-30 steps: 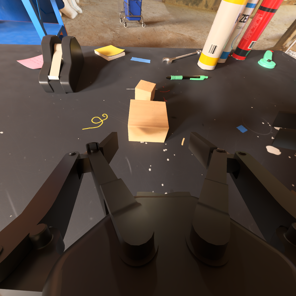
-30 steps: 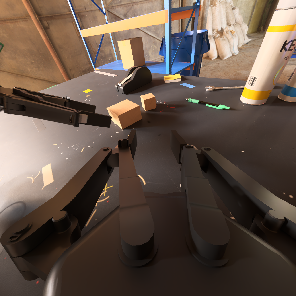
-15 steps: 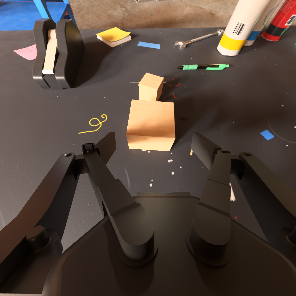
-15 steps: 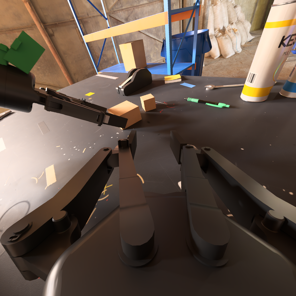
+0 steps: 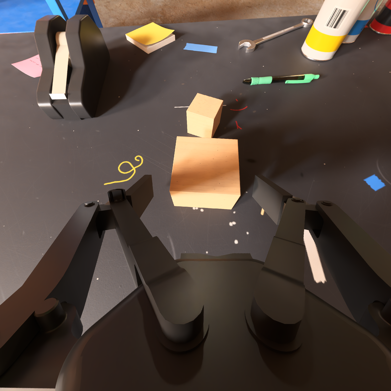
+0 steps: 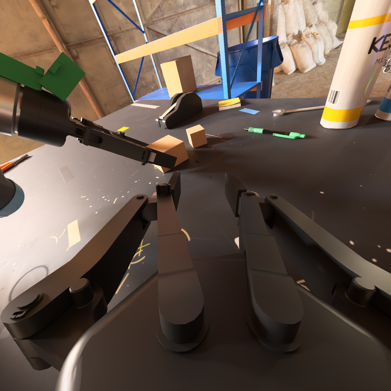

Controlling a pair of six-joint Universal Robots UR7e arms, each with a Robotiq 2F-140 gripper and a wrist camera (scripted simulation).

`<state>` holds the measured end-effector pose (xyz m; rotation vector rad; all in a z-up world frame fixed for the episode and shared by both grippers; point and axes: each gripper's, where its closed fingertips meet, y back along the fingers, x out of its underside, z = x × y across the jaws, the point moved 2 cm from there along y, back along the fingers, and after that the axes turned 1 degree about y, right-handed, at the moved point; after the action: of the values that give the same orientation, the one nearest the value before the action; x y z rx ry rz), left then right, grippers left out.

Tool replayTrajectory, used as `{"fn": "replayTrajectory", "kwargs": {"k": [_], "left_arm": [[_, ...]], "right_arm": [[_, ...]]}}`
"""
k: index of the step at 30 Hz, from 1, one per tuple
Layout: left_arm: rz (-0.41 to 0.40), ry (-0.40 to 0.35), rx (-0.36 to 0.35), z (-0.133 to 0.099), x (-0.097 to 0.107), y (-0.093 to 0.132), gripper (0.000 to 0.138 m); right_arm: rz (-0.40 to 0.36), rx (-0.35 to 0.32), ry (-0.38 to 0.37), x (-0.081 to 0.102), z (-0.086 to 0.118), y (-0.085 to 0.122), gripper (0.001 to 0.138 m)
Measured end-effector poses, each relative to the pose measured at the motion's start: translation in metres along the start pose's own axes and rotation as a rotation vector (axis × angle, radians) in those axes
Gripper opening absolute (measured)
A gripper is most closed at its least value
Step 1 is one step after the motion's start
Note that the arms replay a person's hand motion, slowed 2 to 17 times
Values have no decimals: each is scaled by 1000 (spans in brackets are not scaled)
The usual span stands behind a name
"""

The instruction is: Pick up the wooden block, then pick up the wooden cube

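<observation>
A large wooden block (image 5: pixel 205 173) lies on the dark table, with a small wooden cube (image 5: pixel 203 115) just behind it. My left gripper (image 5: pixel 203 190) is open, its fingers level with the block's near end, one on each side, not touching it. In the right wrist view the left gripper (image 6: pixel 163 157) reaches in from the left and covers part of the block (image 6: pixel 172 146); the cube (image 6: pixel 196 135) sits to its right. My right gripper (image 6: pixel 202 186) is open and empty, above bare table in front of the block.
A black tape dispenser (image 5: pixel 69 67), a yellow note pad (image 5: pixel 150 36), a wrench (image 5: pixel 273 37) and a green pen (image 5: pixel 281 79) lie at the back. White and red tubes (image 5: pixel 330 29) stand at the back right. A blue shelf rack (image 6: pixel 224 55) stands beyond the table.
My left gripper has moved forward and down toward the block, which now sits between its open fingertips. My right gripper has stayed in place.
</observation>
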<state>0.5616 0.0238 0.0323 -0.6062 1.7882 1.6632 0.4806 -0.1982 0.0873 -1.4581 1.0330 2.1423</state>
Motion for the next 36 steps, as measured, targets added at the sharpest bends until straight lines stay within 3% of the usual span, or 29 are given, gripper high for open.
{"fn": "replayTrajectory", "kwargs": {"k": [24, 36], "left_arm": [[80, -38, 17, -7, -6, -22, 120], [81, -53, 14, -8, -7, -23, 120]], "right_arm": [[-1, -24, -38, 1, -3, 1, 55], [3, -26, -45, 2, -5, 0, 55]]}}
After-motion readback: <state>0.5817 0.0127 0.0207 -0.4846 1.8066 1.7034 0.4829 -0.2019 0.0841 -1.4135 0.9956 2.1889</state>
